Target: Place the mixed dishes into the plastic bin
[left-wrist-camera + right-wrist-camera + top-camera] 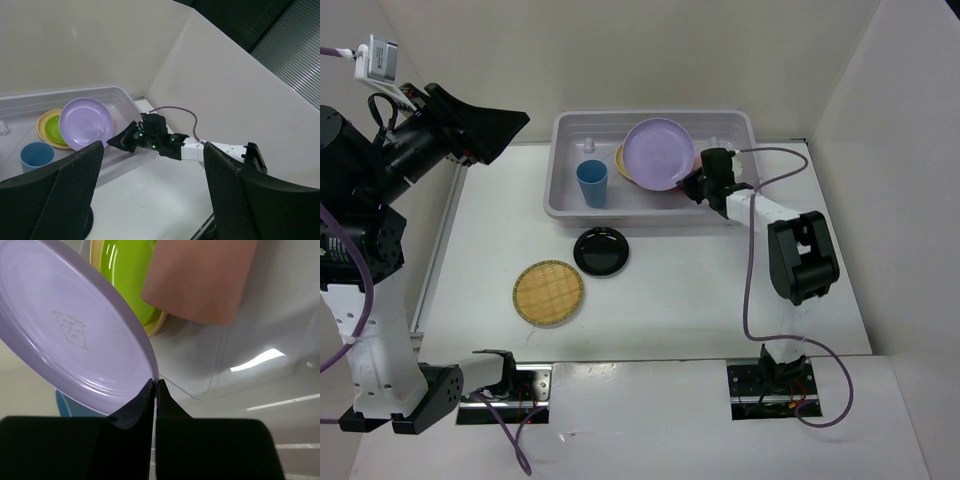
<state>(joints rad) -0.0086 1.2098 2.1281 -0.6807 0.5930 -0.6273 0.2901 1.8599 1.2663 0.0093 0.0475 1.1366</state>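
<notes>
The plastic bin [570, 205] stands at the back centre. In it are a blue cup [591, 183], a lime green plate [127, 275] on a yellow plate [619, 160], and a salmon-red cup [200, 277]. My right gripper [698, 187] is shut on the rim of the lavender plate [659, 153], held tilted over the bin; it also shows in the right wrist view [75, 330]. A glossy black plate [601, 250] and a tan woven-pattern plate [548, 292] lie on the table in front of the bin. My left gripper [485, 125] is open, raised at the far left.
White walls close the table at the back and right. A small white object [589, 145] sits in the bin's back left corner. The right arm's cable [750, 290] loops over the table.
</notes>
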